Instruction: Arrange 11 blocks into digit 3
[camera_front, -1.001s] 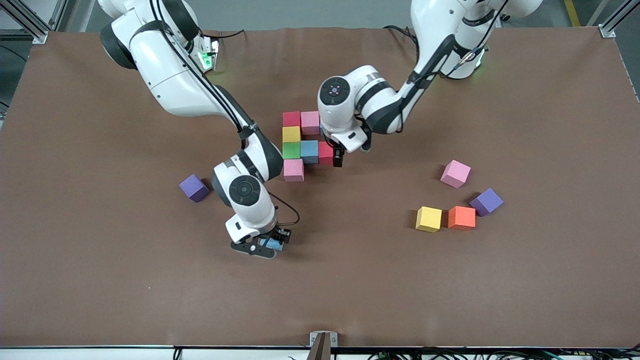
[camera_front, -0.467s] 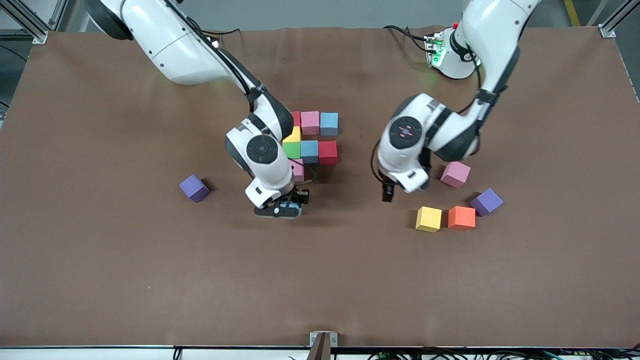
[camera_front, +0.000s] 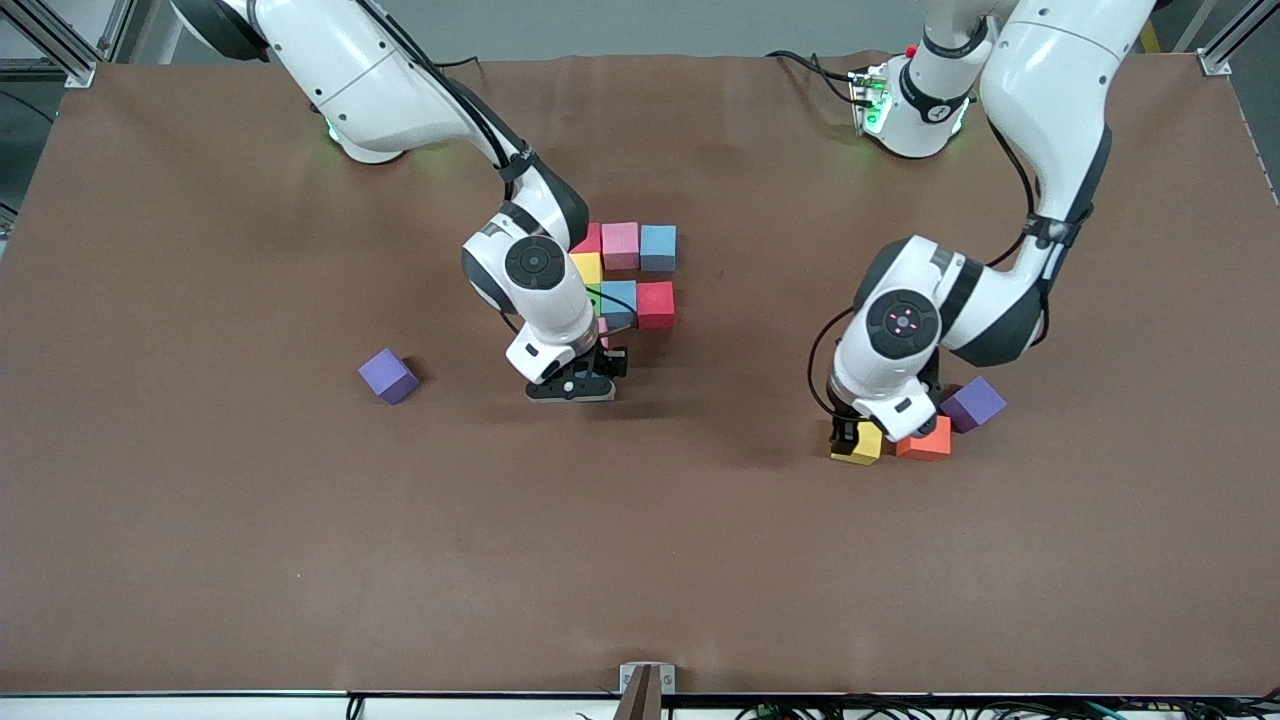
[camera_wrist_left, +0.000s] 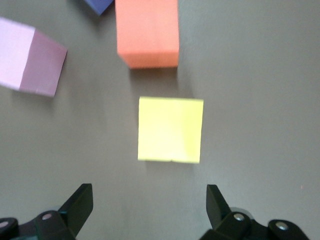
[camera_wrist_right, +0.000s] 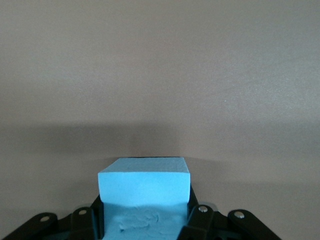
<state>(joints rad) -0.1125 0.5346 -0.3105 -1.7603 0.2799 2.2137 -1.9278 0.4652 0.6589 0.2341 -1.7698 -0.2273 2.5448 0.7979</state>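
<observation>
The digit 3 cluster sits mid-table: pink (camera_front: 620, 245), light blue (camera_front: 658, 247), yellow (camera_front: 585, 267), light blue (camera_front: 620, 300) and red (camera_front: 655, 305) blocks show; others are partly hidden by the right arm. My right gripper (camera_front: 572, 385) is low at the cluster's edge nearest the front camera. In the right wrist view it (camera_wrist_right: 145, 220) is shut on a light blue block (camera_wrist_right: 145, 187). My left gripper (camera_front: 848, 432) is open above a loose yellow block (camera_front: 862, 447), which shows ahead of the open fingers (camera_wrist_left: 80, 205) in the left wrist view (camera_wrist_left: 170, 130).
An orange block (camera_front: 932, 440) lies beside the yellow one, with a purple cube (camera_front: 973, 403) next to it. A loose pink block (camera_wrist_left: 30, 57) shows only in the left wrist view. Another purple cube (camera_front: 388, 376) lies toward the right arm's end.
My right gripper has carried the light blue block from nearer the front camera up to the cluster. My left gripper has left the cluster and moved across to above the loose yellow block.
</observation>
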